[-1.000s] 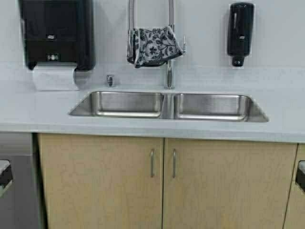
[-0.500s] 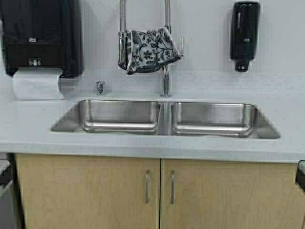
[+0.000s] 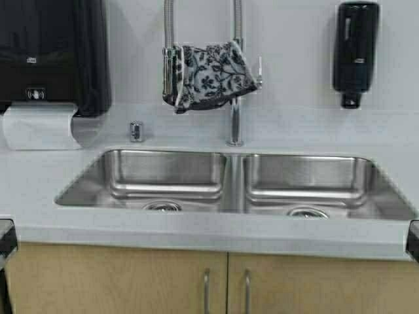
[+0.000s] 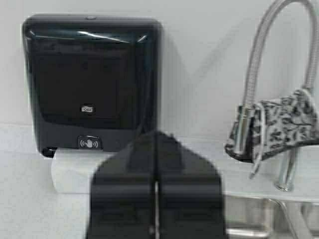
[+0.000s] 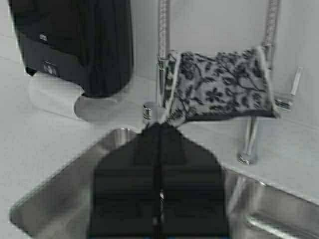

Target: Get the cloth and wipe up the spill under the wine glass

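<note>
Cloth: the cloth (image 3: 211, 75) hung over the faucet (image 3: 234, 78), above the double sink (image 3: 229, 186).
Left gripper: the left gripper (image 4: 155, 194) was raised, facing the towel dispenser, fingers pressed together, holding nothing.
Right gripper: the right gripper (image 5: 158, 189) was raised, facing the faucet, fingers also together, empty.
Wall: a towel dispenser (image 3: 49, 55) and a soap dispenser (image 3: 355, 49).

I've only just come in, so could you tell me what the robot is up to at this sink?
Nothing is being handled yet. The black, grey and white floral cloth hangs draped over the tall chrome spring-neck faucet behind the double stainless-steel sink. The left hand and right hand are both shut and empty, held well above the level of the counter. No wine glass or spill shows in any view.
</note>
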`<state>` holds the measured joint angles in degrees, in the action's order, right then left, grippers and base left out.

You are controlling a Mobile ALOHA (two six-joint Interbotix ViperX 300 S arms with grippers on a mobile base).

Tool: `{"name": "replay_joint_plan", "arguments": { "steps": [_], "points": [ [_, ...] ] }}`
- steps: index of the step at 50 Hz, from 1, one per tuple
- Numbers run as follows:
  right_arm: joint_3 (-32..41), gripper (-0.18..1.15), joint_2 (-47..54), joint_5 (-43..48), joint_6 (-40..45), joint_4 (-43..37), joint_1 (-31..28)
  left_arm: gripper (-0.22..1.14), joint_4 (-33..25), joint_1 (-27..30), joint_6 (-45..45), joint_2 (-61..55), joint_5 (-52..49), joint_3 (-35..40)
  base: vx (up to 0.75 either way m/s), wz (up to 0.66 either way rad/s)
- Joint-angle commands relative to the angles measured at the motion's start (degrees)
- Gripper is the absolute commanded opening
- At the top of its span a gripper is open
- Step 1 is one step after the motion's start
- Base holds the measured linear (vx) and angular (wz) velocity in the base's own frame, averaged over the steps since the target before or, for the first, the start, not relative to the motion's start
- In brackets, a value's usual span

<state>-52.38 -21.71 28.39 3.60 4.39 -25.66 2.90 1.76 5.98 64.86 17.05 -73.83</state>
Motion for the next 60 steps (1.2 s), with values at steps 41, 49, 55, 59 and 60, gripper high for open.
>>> {"name": "replay_joint_plan", "arguments": {
  "steps": [41, 49, 55, 59, 60],
  "points": [
    [11.0, 1.02, 39.0, 26.5, 10.8, 0.0, -3.9, 0.02, 0.1, 0.0, 1.2, -3.0, 2.1, 1.2, 0.21, 0.06],
    [12.9, 1.02, 43.0, 28.8, 11.3, 0.1, -3.9, 0.02, 0.1, 0.0, 1.3, -2.8, 2.1, 1.1, 0.16, 0.04],
    [14.2, 1.02, 45.2, 29.0, 11.3, 0.1, -3.9, 0.02, 0.1, 0.0, 1.4, -2.5, 2.1, 1.1, 0.14, 0.02],
    [15.2, 1.02, 46.4, 29.1, 11.4, 0.1, -3.9, 0.02, 0.1, 0.0, 1.4, -2.4, 2.0, 1.0, 0.13, 0.01],
    [15.6, 1.02, 46.7, 29.1, 11.4, 0.1, -3.9, 0.02, 0.1, 0.0, 1.4, -2.4, 2.1, 1.0, 0.12, 0.01]
  ]
}}
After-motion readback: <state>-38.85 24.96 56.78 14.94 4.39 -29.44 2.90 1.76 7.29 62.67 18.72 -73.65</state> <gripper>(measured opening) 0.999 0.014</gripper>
